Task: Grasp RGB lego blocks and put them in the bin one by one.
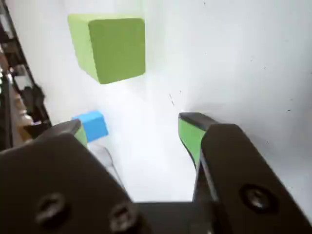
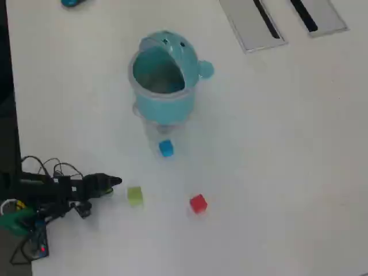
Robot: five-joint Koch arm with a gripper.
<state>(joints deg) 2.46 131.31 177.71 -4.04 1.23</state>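
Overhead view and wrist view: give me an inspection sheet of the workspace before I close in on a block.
Surface: white table, bare around the blocks.
Job's things: teal bin, lid open, no block seen inside; blue block just in front of it; green block nearest the arm; red block to its right in the overhead view.
Clutter: two grey panels at the top edge; small blue object.
End effector: open, empty, short of the green block.
Cables: loose wires by the wrist, just behind the gripper.
Surroundings: dark shelving in the wrist view.
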